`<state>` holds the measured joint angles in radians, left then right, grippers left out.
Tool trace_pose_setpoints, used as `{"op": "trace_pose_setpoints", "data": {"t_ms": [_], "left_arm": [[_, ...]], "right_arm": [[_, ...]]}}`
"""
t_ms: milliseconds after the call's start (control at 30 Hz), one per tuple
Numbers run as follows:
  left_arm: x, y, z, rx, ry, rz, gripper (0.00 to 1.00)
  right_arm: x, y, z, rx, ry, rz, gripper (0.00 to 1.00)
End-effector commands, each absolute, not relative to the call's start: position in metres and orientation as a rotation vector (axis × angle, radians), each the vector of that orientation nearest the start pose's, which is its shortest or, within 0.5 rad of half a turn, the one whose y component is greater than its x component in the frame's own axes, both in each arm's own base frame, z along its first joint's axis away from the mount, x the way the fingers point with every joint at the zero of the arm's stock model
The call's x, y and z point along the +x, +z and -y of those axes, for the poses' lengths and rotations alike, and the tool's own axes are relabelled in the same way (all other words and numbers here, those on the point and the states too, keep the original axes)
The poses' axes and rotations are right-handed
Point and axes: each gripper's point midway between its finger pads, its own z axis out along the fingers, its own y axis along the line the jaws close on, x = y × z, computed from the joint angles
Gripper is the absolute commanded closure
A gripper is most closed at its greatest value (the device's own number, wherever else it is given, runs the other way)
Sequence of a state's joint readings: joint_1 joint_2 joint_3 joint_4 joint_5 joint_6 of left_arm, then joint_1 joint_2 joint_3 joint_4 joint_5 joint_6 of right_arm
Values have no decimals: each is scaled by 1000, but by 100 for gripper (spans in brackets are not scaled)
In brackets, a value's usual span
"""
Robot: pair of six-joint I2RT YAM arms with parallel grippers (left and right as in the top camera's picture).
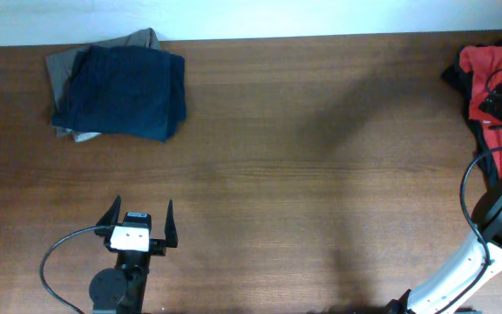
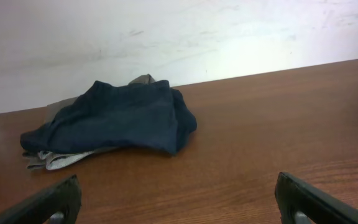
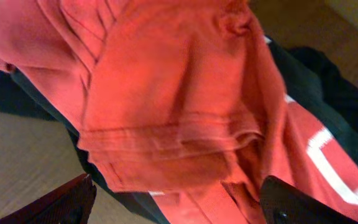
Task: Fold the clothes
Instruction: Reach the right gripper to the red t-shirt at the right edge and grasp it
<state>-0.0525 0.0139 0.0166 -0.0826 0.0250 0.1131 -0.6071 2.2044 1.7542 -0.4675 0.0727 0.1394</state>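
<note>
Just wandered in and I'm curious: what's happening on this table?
Two robot arms are folding clothes. The right gripper, jaws apart, is at a crumpled red T-shirt at the table's right edge, not yet gripping. The left gripper hangs open over bare wood. A dark blue garment lies folded far left.

Setting: robot test bench, lab-type room (you see nothing of it beyond tabletop and wall).
Evidence for you, operator:
- bare wood-grain table (image 1: 321,174) set against plain white wall (image 2: 166,37)
- left arm (image 1: 127,262) and right arm (image 1: 460,266) at near edge, black cable (image 1: 55,253) exposed
- stock on top: folded navy garment (image 1: 125,92), heaped red T-shirt (image 1: 486,74)
</note>
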Motion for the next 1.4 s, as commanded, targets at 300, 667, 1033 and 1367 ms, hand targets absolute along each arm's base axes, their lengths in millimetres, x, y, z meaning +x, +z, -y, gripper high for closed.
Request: {"op": "trace_pose_setpoints", "data": {"t_ms": [300, 667, 1033, 1367], "left_arm": [[245, 156, 17, 169, 39, -1642, 1], [245, 156, 17, 169, 39, -1642, 1], [245, 156, 17, 169, 39, -1642, 1], [245, 156, 17, 169, 39, -1642, 1]], "right_arm": [[484, 60, 344, 952, -254, -2265, 17], [489, 57, 348, 946, -262, -2246, 56], [482, 55, 343, 959, -254, -2282, 96], [500, 107, 316, 837, -46, -2219, 96]]}}
